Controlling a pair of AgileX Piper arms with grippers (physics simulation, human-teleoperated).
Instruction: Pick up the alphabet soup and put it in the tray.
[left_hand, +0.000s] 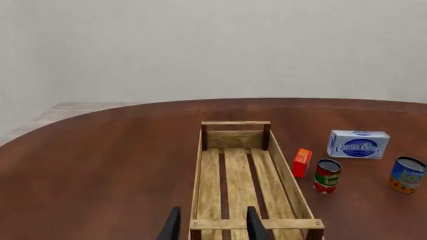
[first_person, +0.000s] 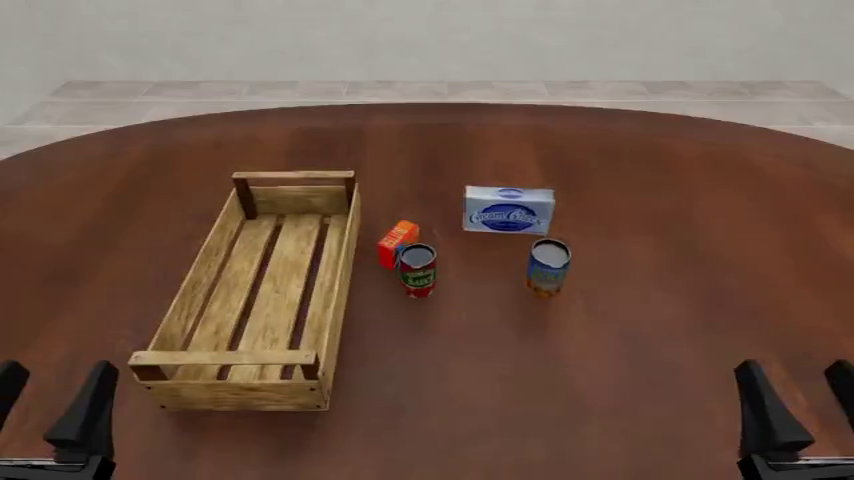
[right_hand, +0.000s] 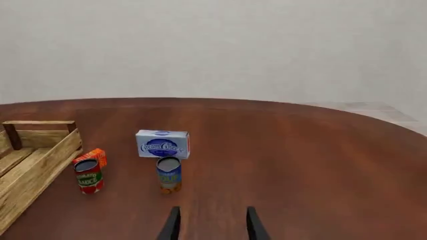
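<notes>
The alphabet soup (first_person: 549, 266) is a small can with a blue upper and orange-yellow lower label, upright near the table's middle; it also shows in the left wrist view (left_hand: 407, 174) and the right wrist view (right_hand: 169, 174). The tray (first_person: 211, 260), a long slatted wooden crate, lies to its left with nothing in it. My left gripper (first_person: 51, 405) stands open at the near left, close to the tray's near end (left_hand: 253, 223). My right gripper (first_person: 795, 405) stands open at the near right, well short of the can, nothing between its fingers (right_hand: 252, 225).
A red-and-green can (first_person: 418, 269) and a small orange-red box (first_person: 396, 243) stand just right of the tray. A white-and-blue cream cheese box (first_person: 509, 209) sits behind the soup. The round brown table's (first_person: 667, 330) far edge curves past the tray.
</notes>
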